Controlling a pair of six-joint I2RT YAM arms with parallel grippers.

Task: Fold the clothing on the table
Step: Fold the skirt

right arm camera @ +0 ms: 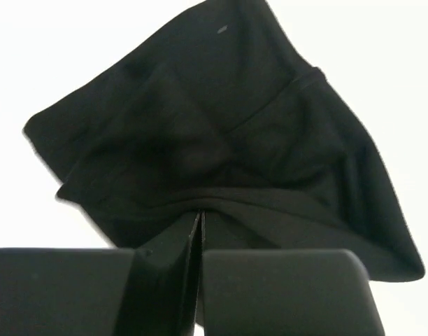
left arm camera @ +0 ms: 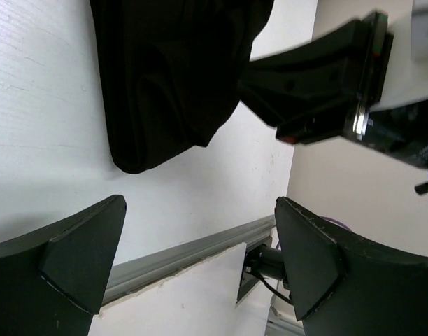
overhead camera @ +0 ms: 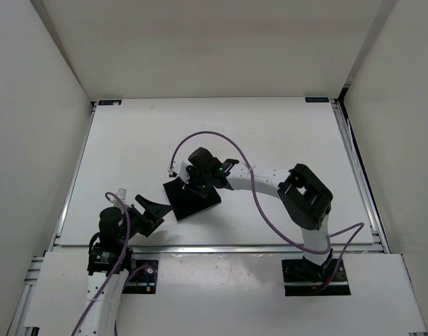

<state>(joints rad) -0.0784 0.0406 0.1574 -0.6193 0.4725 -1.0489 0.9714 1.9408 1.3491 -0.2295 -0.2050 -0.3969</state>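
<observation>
Top view has the clothing (overhead camera: 193,199) folded up small and dark near the front middle of the table (overhead camera: 270,126), a bit left of centre. The right gripper (overhead camera: 191,178) is reaching across and sitting right over it. Right wrist cam shows those jaws pressed tight together with a ridge of black fabric pulled up to the tips. So I'd say it's pinching an edge or fold, probably to drag that layer over for the next fold. Left gripper (overhead camera: 152,212) sits just beside the clothing's left edge, low near the front rail (overhead camera: 221,248), spread as wide as it goes and holding nothing. From its own cam, the clothing's rounded corner lies on the table ahead of the fingers (left arm camera: 81,245), not between them. My guess is it's placed there to pin that side down or grab the corner while the other arm pulls. Clothing looks like a fairly neat rectangle, so folding seems well along. Main risk I see is thin fabric slipping out of that pinch.
</observation>
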